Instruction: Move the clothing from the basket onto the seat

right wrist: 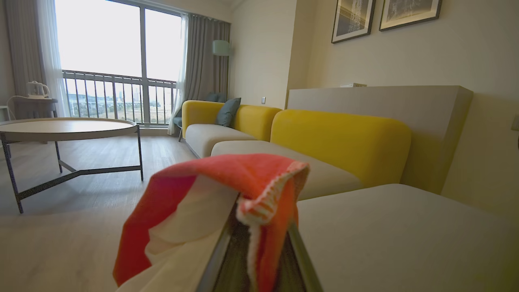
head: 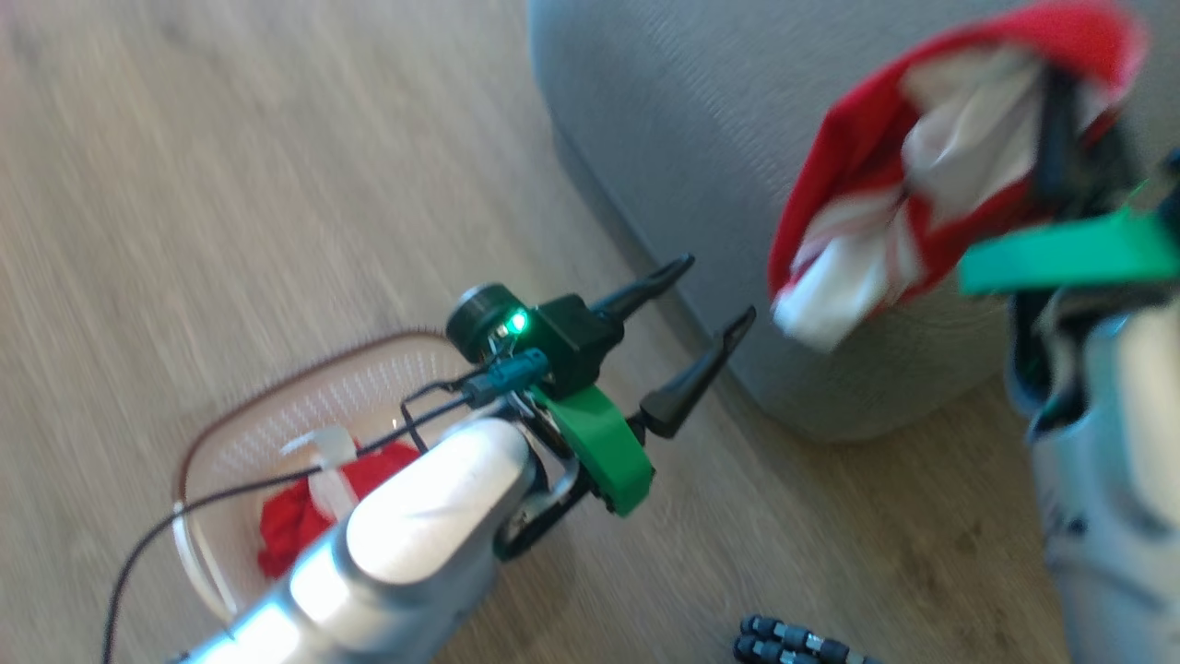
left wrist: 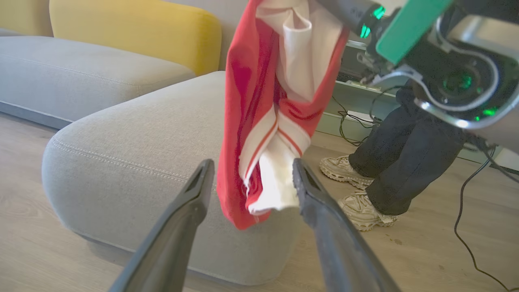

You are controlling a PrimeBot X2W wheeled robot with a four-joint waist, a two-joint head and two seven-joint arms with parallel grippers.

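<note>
A red and white garment (head: 885,175) of the clothing hangs from my right gripper (head: 1060,120), which is shut on its top, above the rounded corner of the grey seat (head: 664,120). In the left wrist view this garment (left wrist: 259,101) dangles in front of the seat (left wrist: 142,134), a little beyond my left gripper (left wrist: 252,170), which is open and holds nothing. In the right wrist view the cloth (right wrist: 227,178) drapes over my right gripper (right wrist: 259,215). More red clothing (head: 304,516) lies in the basket (head: 277,387) on the floor, partly hidden by my left forearm.
A person's dark trouser legs and pale shoes (left wrist: 365,202) stand right of the seat, with cables (left wrist: 462,211) on the wooden floor. Yellow backrests (right wrist: 340,138) line the sofa and a round table (right wrist: 65,125) stands further off. A dark ribbed object (head: 793,641) lies on the floor.
</note>
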